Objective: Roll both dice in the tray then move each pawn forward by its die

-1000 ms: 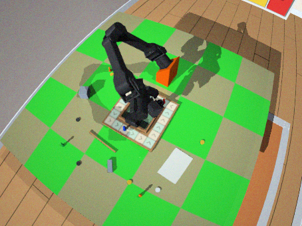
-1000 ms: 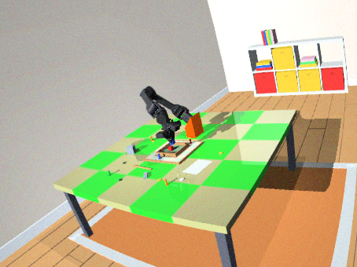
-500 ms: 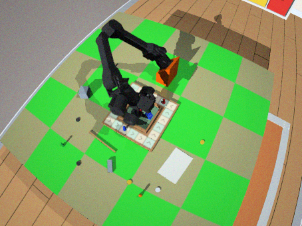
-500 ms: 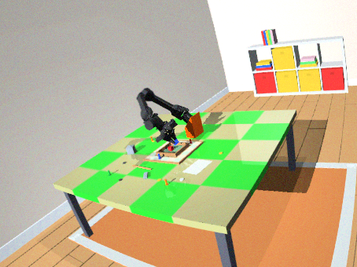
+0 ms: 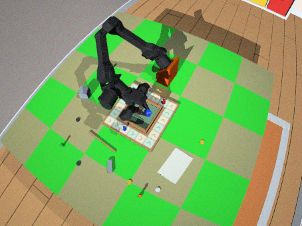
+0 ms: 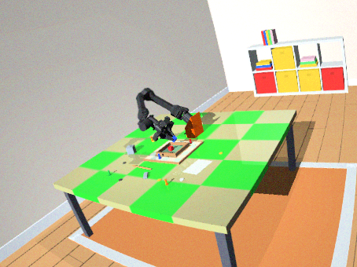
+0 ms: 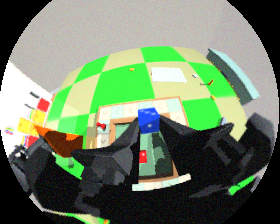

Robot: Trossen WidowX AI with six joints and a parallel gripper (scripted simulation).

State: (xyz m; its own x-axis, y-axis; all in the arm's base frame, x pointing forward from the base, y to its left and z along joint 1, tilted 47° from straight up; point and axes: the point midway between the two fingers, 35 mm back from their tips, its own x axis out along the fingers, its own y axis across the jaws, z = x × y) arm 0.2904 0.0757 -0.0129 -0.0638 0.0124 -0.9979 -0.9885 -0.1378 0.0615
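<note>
My gripper is shut on the blue die and holds it above the tray. The red die lies in the tray; its number is too small to tell. The red pawn is on the arrow track of the board; it stands upright. The blue pawn is on the track's opposite side, hidden in the wrist view.
An orange block is by the arm's base. A white card, a wooden stick, grey blocks, a green pawn, an orange pawn and small discs lie around the board.
</note>
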